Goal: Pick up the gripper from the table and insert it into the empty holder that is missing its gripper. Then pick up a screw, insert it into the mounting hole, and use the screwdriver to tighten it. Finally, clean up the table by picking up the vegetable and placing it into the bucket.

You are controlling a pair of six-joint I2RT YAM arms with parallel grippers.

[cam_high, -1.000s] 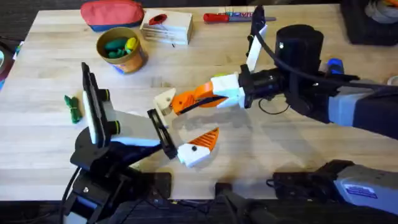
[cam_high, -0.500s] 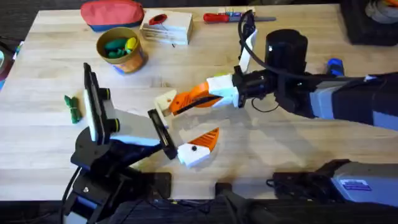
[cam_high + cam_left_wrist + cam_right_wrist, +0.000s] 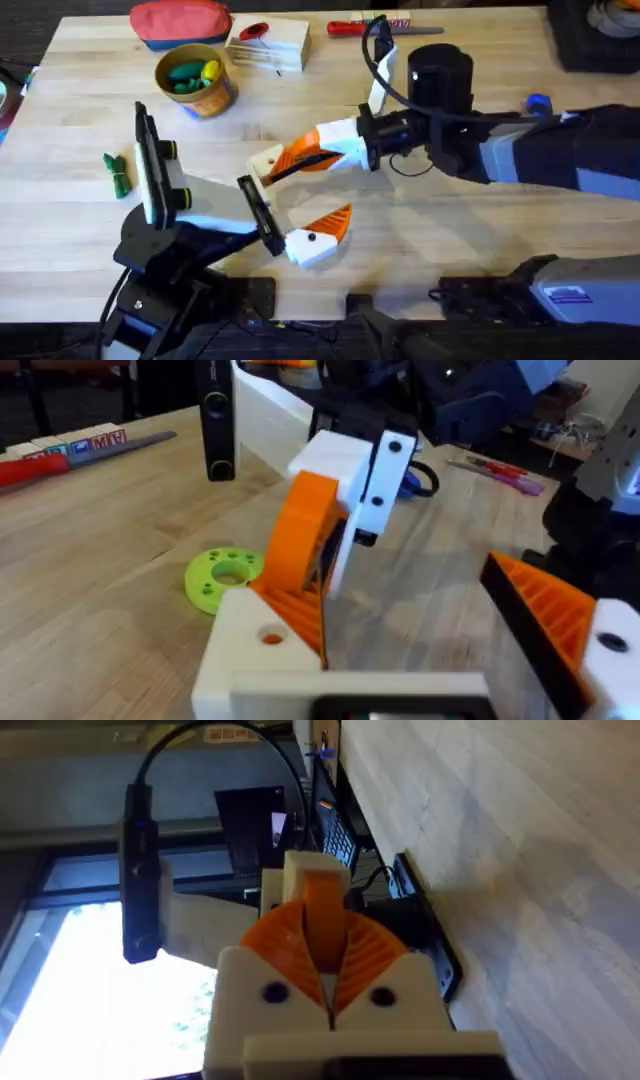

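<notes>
A: Start at nine o'clock on the worktop (image 3: pixel 90 220); what lies there?

B: The vegetable (image 3: pixel 118 173), apart from both arms, with the bucket (image 3: pixel 196 80) up at eleven o'clock; then the left pincer (image 3: pixel 295 210), spread wide and grasping nothing; its upper finger is the holder (image 3: pixel 264 161), bare white, its lower finger already tipped in orange.

A: And the gripper?

B: The gripper (image 3: pixel 300 158) is clenched in the right pincer (image 3: pixel 298 160), just at the holder's three o'clock side and touching it or nearly so; its long axis runs nine-to-three, in line with the right arm; I judge the coming push goes toward nine o'clock, and only the right arm can make it.

A: Room to move?

B: Open wood all round the meeting point; the block (image 3: pixel 268 45) at twelve o'clock and the screwdriver (image 3: pixel 538 103) at one stay well apart; the worktop edges are far off.
</notes>
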